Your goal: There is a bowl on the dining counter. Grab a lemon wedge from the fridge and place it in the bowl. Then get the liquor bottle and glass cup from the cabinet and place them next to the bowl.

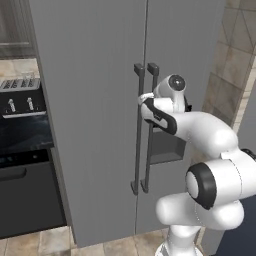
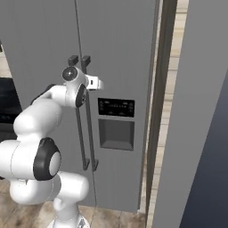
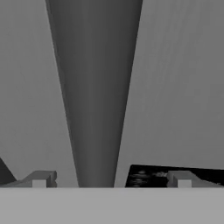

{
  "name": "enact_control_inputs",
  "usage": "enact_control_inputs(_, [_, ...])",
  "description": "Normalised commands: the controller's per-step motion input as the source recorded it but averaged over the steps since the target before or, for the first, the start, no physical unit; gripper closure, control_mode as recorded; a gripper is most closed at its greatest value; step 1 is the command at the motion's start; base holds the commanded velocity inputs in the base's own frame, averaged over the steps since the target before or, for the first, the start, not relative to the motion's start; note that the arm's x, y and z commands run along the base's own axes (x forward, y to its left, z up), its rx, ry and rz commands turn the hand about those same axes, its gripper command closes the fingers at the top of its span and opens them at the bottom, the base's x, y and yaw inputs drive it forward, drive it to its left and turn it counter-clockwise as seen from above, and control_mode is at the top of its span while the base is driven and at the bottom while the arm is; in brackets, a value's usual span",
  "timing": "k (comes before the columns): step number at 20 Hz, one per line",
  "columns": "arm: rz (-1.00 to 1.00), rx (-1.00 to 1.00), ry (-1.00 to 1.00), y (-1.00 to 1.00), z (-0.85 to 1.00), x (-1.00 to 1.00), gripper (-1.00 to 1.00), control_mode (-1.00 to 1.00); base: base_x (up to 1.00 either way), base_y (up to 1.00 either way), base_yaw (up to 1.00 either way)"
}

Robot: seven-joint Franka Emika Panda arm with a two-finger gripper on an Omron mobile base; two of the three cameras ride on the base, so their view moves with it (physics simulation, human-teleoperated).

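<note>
The fridge is a tall grey two-door unit and both doors are closed. Two long dark bar handles run side by side down the seam between the doors. My gripper is up against the upper part of these handles. In the hand view one dark handle bar runs straight between my finger tips, and the gripper stands open around it without pinching it. The bowl, lemon wedge, liquor bottle, glass cup, cabinet and dining counter are out of view.
A dark dispenser recess with a black display panel sits in the right fridge door. Left of the fridge stand a black oven and a counter with a toaster. A tiled wall and a grey panel close the right side.
</note>
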Motion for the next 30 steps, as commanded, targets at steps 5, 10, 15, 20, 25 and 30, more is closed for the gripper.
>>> enact_control_inputs(5, [0.00,0.00,-0.06,0.00,-0.36,0.49,-1.00,-1.00,0.00,0.00,0.00])
enact_control_inputs(10, [0.00,0.00,0.00,0.01,-0.32,0.62,1.00,-1.00,0.00,0.00,0.00])
enact_control_inputs(15, [-0.01,-0.02,0.06,0.01,-0.12,0.14,1.00,-1.00,0.00,0.00,0.00])
enact_control_inputs(20, [0.00,-0.02,0.07,-0.01,-0.17,-0.11,1.00,-1.00,0.00,0.00,0.00])
enact_control_inputs(25, [-0.01,0.00,-0.02,-0.21,-0.04,-0.81,1.00,-1.00,0.00,0.00,0.00])
enact_control_inputs(30, [-0.08,0.00,-0.06,-0.35,0.00,-1.00,1.00,-1.00,0.00,0.00,0.00])
